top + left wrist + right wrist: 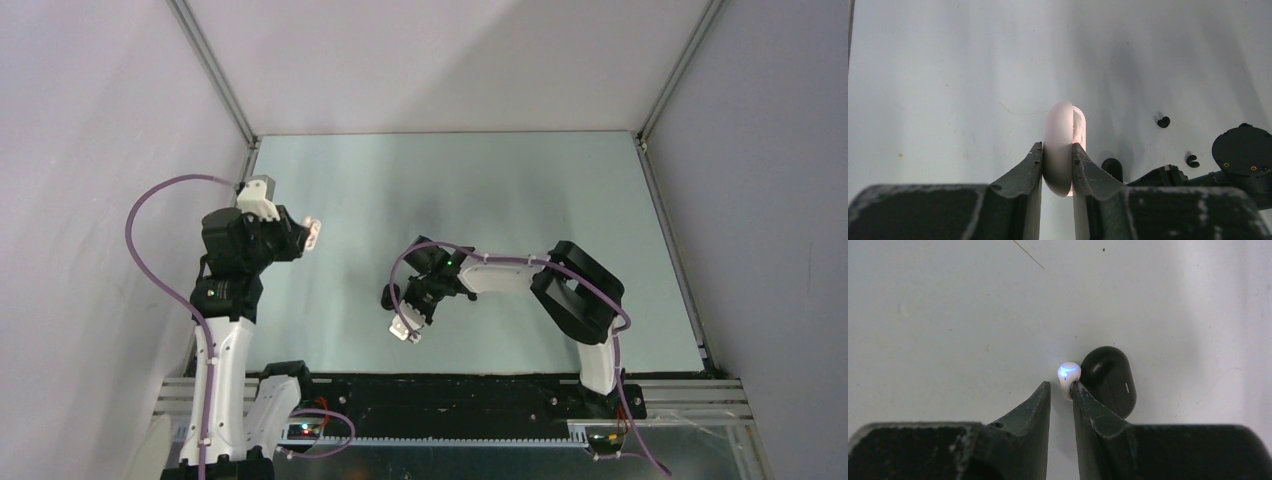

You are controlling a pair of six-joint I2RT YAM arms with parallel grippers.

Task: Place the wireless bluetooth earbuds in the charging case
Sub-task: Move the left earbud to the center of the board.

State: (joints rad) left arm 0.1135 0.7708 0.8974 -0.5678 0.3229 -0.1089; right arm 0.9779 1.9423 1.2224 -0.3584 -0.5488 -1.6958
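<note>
Right gripper is low over the table, about mid-table and toward the near side in the top view, with its jaws parted by a narrow slit. I see nothing squeezed between them. One white earbud sits right at the tips. It touches the right-hand fingertip in the right wrist view, with a sliver of table showing between it and the other finger, and there's a blue glint on its dome. The black charging case lies flat on the table just right of that bud, touching or nearly touching it; I can't tell which. It's partly tucked behind the same finger and its lid looks closed. The case is outside the pincer, beside it and not between the fingers. Left gripper is raised at the far left of the table and clenched on a white case, held edge-on and upright, with both pads pressed on its flat sides. Two black earbuds lie loose on the table in the left wrist view, apart from each other and near the right arm. I can't spot the second white bud in any view.
</note>
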